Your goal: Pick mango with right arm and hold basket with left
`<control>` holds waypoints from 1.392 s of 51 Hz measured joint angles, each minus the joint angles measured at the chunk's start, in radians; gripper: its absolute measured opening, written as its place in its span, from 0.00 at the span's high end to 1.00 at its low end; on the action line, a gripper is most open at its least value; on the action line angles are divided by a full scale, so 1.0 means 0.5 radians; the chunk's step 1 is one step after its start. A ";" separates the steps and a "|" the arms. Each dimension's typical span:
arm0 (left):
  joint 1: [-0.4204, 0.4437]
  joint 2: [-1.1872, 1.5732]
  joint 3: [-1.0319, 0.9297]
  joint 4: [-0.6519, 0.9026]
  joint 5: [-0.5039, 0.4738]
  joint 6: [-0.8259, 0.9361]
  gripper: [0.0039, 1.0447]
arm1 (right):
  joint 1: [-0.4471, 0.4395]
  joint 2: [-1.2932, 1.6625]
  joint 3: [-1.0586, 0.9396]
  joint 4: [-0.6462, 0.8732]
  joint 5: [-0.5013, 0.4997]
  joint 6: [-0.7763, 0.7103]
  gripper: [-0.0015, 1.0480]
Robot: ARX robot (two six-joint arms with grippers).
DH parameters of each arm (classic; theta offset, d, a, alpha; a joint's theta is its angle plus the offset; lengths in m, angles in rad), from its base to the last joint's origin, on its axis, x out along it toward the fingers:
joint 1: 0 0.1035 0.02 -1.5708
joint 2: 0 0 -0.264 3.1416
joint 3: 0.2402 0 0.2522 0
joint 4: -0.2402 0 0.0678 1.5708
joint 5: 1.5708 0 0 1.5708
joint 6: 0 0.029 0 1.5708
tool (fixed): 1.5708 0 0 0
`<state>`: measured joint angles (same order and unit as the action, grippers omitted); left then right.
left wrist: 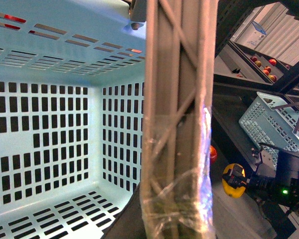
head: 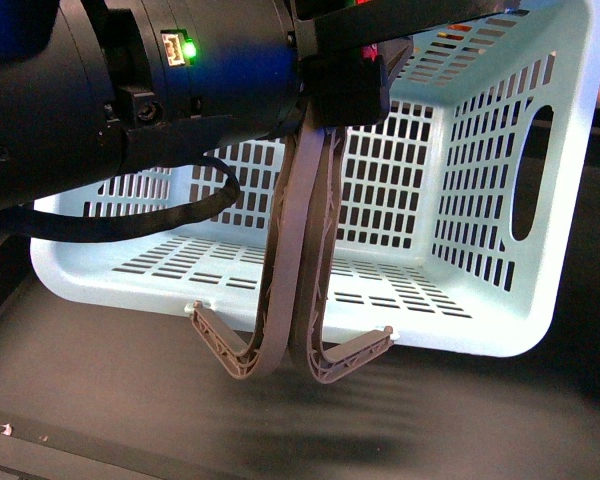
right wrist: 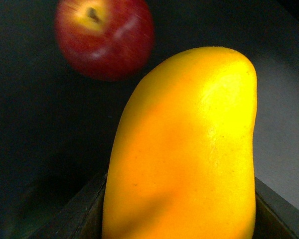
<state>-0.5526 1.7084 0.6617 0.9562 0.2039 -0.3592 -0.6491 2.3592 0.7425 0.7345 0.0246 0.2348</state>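
Two grips — basket (head: 480, 200), mango (right wrist: 184, 149).
My left jaws clamp its rim; right jaws pinch mango — gentle squeeze, level basket.

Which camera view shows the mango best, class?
The right wrist view: the mango fills the frame, close and sharp. The left wrist view shows it only small and distant; the front view does not show it.
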 joint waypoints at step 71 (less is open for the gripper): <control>0.000 0.000 0.000 0.000 -0.001 0.000 0.92 | 1.901 -1.702 -0.256 -0.471 -0.171 0.349 0.43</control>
<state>-0.5526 1.7084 0.6617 0.9562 0.2035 -0.3592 0.3012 1.5082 0.6147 0.4992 -0.0608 0.4095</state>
